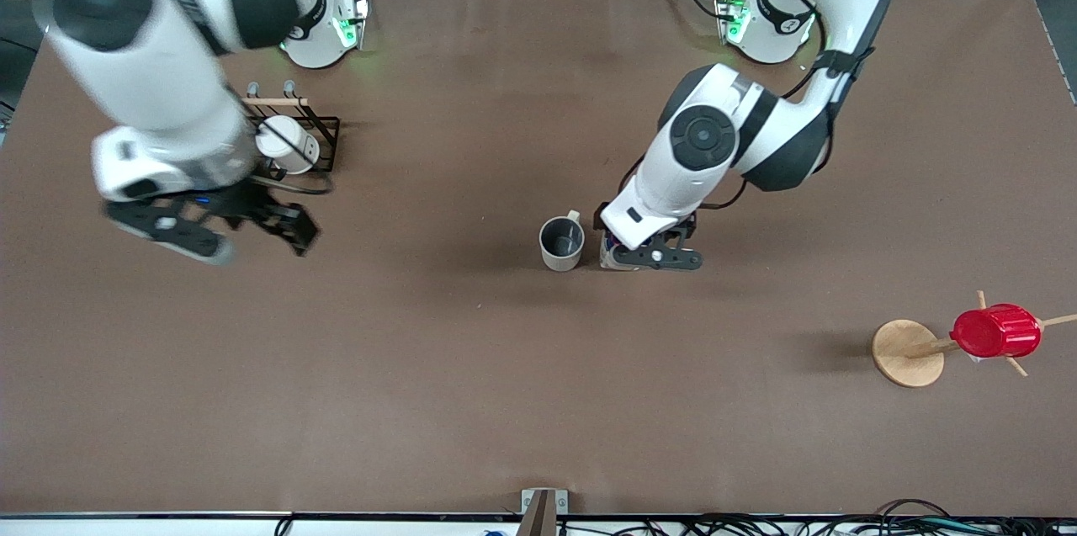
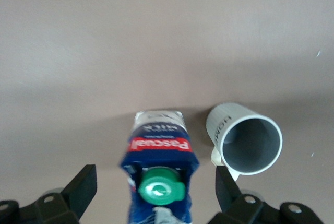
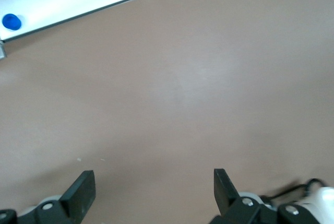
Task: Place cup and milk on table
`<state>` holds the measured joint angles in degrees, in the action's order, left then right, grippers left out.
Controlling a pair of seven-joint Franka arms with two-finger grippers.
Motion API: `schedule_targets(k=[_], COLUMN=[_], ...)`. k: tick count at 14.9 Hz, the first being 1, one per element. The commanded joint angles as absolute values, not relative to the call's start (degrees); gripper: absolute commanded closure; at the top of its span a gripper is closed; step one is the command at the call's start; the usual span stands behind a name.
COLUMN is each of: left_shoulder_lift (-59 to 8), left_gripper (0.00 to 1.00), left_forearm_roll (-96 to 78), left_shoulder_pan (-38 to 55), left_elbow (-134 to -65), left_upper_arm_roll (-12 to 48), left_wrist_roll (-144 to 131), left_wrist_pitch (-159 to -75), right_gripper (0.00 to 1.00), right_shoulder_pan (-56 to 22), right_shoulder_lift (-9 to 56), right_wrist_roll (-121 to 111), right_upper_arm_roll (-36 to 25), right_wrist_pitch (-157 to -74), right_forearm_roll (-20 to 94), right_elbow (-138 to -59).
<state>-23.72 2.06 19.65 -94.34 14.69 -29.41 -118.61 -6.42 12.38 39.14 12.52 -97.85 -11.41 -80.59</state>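
cup: we see the off-white mug (image 1: 562, 243) upright on the brown surface (image 1: 471, 368), mid-table, dark grey inside facing up; handle on the side toward the robot bases; small dark lettering on its wall in the left wrist view (image 2: 245, 138).
milk: we see the carton (image 2: 159, 174) standing upright on the surface just beside the cup, toward the left arm's end; blue top, green cap, red label. Whether it touches the cup we cannot tell. In the front view only a sliver of it (image 1: 607, 254) shows under the arm.
left hand: we find it (image 1: 656, 257) low over the milk, fingers (image 2: 81, 190) spread wide either side of the carton, clear gaps on both sides, not touching it.
right hand: we find it (image 1: 220, 226) up over bare surface toward the right arm's end, fingers (image 3: 78, 192) apart, nothing between them.
other: black wire rack (image 1: 324, 136) with a white mug (image 1: 284, 145) near the right arm's base; wooden stand (image 1: 907, 352) carrying a red ribbed cup (image 1: 995, 331) toward the left arm's end, well apart from the cup and milk.
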Motion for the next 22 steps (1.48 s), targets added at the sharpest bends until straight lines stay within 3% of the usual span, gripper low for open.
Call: schedule_targets(k=[1,4,8,15,22], left_shoulder_lift=[-17.5,-10.2,-4.9,-4.8,-5.0], left_gripper=[0.0,0.0,0.0,0.0,0.0], left_forearm_roll=[2.6,2.1,-3.1,-3.7,-3.0], left_shoulder_pan=[15.8,10.7,4.1,-0.8,-0.7], left_elbow=[-96.2,-100.8,-100.6,-90.3,-86.8], left_upper_arm_roll=[14.9,14.9,14.9,14.0,13.6], left_wrist_roll=[-29.2,-24.5,-15.1,-10.4,-8.5], left_wrist_pitch=[-116.0,-115.8,-109.8,-99.0,-97.4], right_gripper=[0.0,0.0,0.0,0.0,0.0], right_shoulder_pan=[-3.9,-2.1,4.7,4.3,4.2], right_shoulder_lift=[7.0,4.1,3.1,1.7,1.7], right_wrist_roll=[28.2,14.1,2.0,0.5,0.7], right_upper_arm_roll=[8.3,0.8,0.2,-2.1,-2.1], right_wrist_pitch=[-95.2,-91.8,-88.1,-86.9,-86.9], right_forearm_roll=[-8.4,-2.0,-0.3,-0.3,-0.2], right_elbow=[-83.3,-83.3,-82.9,-83.3,-83.5])
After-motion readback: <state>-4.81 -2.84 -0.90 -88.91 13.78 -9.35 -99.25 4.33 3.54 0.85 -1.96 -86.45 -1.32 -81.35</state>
